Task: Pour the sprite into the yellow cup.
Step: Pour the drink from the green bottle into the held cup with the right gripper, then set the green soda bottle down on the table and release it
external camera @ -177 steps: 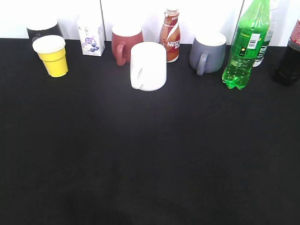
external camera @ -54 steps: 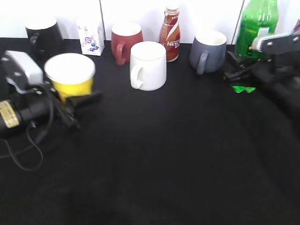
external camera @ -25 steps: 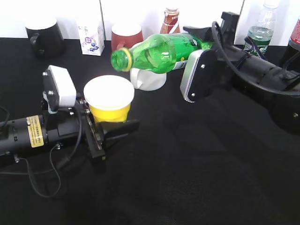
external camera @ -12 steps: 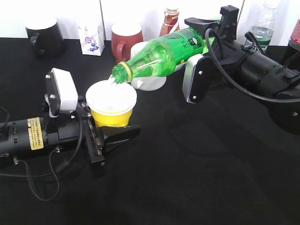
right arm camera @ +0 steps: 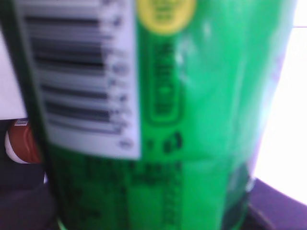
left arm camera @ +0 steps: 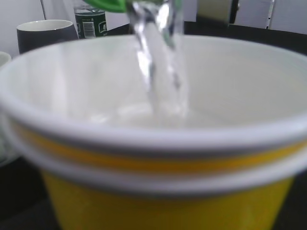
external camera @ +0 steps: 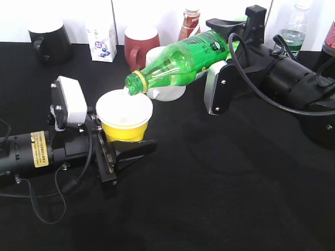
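The sprite (external camera: 180, 61), a green plastic bottle, is tipped with its open mouth down-left over the yellow cup (external camera: 124, 116). A clear stream runs from the mouth into the cup, seen close in the left wrist view (left arm camera: 158, 72). My right gripper (external camera: 230, 42) is shut on the sprite's lower body; its label fills the right wrist view (right arm camera: 158, 120). My left gripper (external camera: 121, 146) is shut on the yellow cup and holds it upright; the cup fills the left wrist view (left arm camera: 153, 158). The fingertips are hidden in both wrist views.
Along the back wall stand a black mug (external camera: 49, 43), a small white carton (external camera: 101, 37), a red mug (external camera: 140, 44), a brown Nestle bottle (external camera: 189, 22), a clear water bottle (external camera: 293, 29) and a dark bottle (external camera: 328, 39). A white mug (external camera: 165, 89) sits behind the sprite.
The sprite has tipped from level to mouth-down over the cup, and liquid now streams into it. The left gripper with the cup has barely moved in the last half second.
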